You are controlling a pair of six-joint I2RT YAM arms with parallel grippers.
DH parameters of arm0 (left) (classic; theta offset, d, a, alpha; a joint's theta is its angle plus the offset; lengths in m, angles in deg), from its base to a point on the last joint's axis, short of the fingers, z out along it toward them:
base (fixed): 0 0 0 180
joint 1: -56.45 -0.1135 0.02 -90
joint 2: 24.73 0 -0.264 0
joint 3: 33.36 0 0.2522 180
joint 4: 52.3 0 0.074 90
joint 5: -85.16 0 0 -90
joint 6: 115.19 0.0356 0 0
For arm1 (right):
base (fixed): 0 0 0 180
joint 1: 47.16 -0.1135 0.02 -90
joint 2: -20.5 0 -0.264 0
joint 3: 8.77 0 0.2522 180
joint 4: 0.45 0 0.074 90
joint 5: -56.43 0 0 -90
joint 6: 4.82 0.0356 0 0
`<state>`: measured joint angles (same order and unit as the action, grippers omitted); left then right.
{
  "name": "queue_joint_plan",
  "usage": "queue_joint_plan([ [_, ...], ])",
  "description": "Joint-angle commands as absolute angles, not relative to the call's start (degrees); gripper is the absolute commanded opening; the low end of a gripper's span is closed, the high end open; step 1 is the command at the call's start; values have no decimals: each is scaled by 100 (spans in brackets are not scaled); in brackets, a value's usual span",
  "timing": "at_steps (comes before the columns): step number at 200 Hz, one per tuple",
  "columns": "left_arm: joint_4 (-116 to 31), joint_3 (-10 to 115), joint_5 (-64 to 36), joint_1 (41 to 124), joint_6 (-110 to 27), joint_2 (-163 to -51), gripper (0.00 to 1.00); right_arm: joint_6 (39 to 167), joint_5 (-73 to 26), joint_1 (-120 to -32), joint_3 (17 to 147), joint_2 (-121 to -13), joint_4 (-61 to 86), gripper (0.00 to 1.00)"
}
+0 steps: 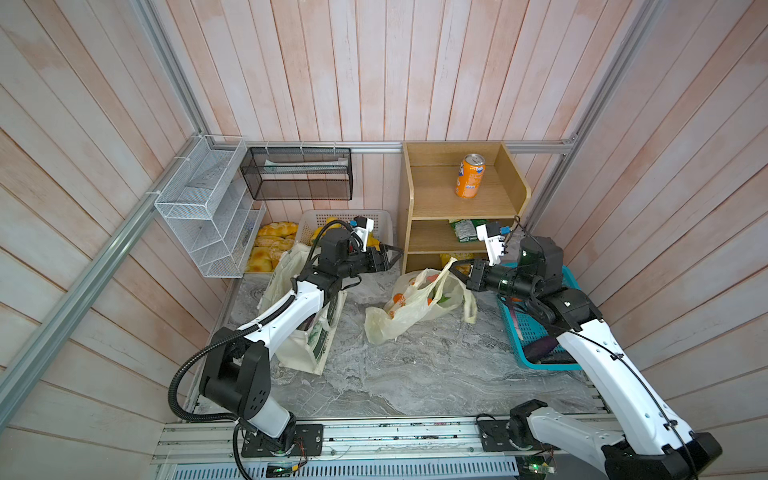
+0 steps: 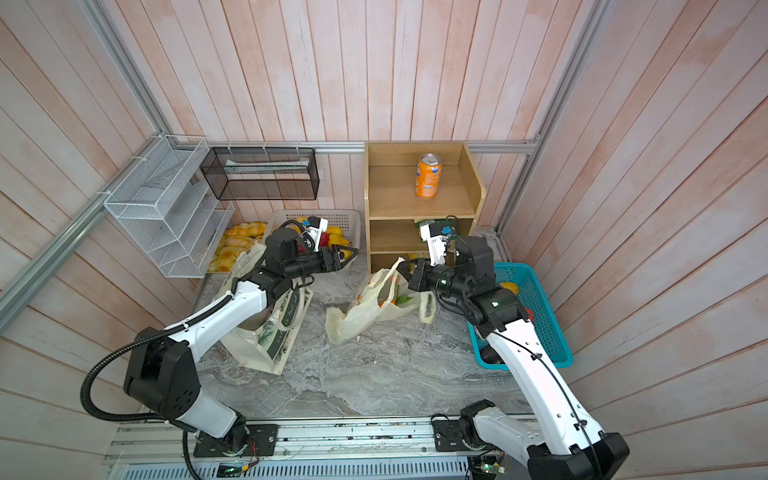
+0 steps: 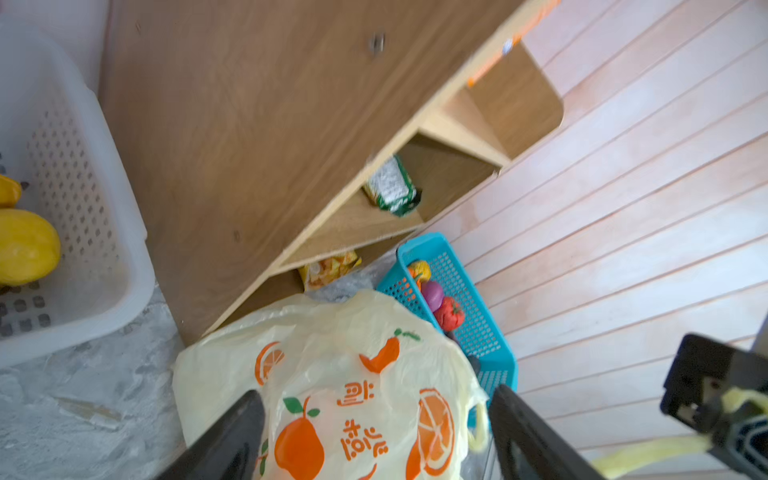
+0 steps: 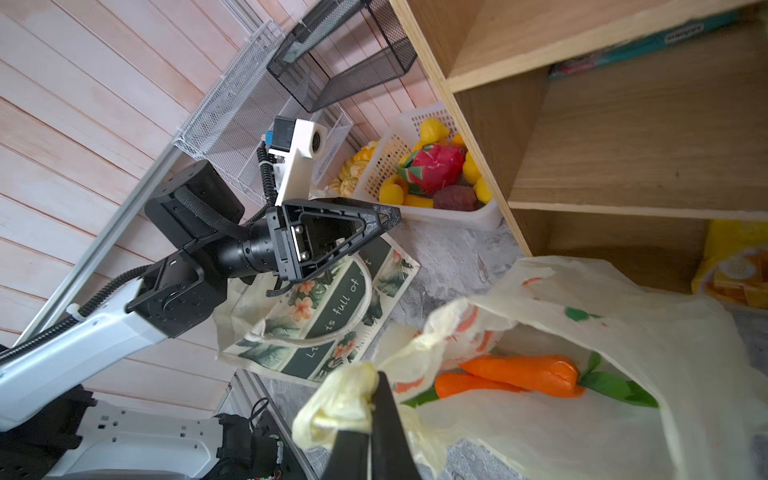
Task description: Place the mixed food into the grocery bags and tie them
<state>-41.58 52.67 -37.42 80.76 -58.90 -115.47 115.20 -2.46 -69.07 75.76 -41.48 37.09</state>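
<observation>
Status check on the tying step, since it all hangs on where the second handle sits.

My right gripper [image 4: 380,380] is clamped tight on one handle of the plastic bag [image 1: 409,309]. The handle is bunched into a yellow cord at my fingertips, up at the end of the bag closest to the wooden shelf [image 1: 457,199].

My left gripper [image 1: 395,255] is spread wide with nothing in it. It hangs above the table between the canvas tote [image 1: 299,353] and the plastic bag, nose aimed at the shelf's lower corner.

Carrots [image 4: 519,370] are lying flat inside the plastic bag, just past its mouth. The tote's inside is mostly hidden under my left arm, so I can't tell what's in there.

Now the bit that matters. The free handle [image 1: 469,307] droops as a loop off the side of the bag facing my right arm, just below the right gripper. From my left jaws that's across the whole bag. The bag's long axis runs from the table middle up toward the shelf, so I'd be crossing it, not following it.

My right arm is nearer the loop but it's busy. I reckon the left has to swing over the bag, drop down and close across that hanging loop. Snagging loose film on the way looks like the risk.
</observation>
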Motion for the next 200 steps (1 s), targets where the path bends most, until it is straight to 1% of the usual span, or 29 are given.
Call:
queue_joint_plan([
  [1,-3981,5651,-3821,8088,-5613,-11365,92,11744,-246,-6882,7907,-4229,3604,0],
  [30,-4424,5407,-3819,8179,-5754,-10877,95,11978,-390,-6881,8189,-4294,3490,0],
  [57,-4877,4988,-3730,8578,-5733,-10549,95,12042,-619,-6878,8310,-4363,3459,0],
  [89,-5196,4530,-3266,9269,-5519,-10309,95,12119,-715,-6887,8244,-4437,3357,0],
  [107,-5256,4348,-2782,9599,-5388,-10231,95,12193,-764,-6920,8177,-4456,3240,0],
  [140,-5503,4226,-2266,9882,-5261,-10232,95,12336,-789,-7065,8111,-4546,3031,0],
  [200,-5595,4671,-2422,9916,-5241,-10875,95,12376,-981,-7524,8398,-4899,2928,0],
])
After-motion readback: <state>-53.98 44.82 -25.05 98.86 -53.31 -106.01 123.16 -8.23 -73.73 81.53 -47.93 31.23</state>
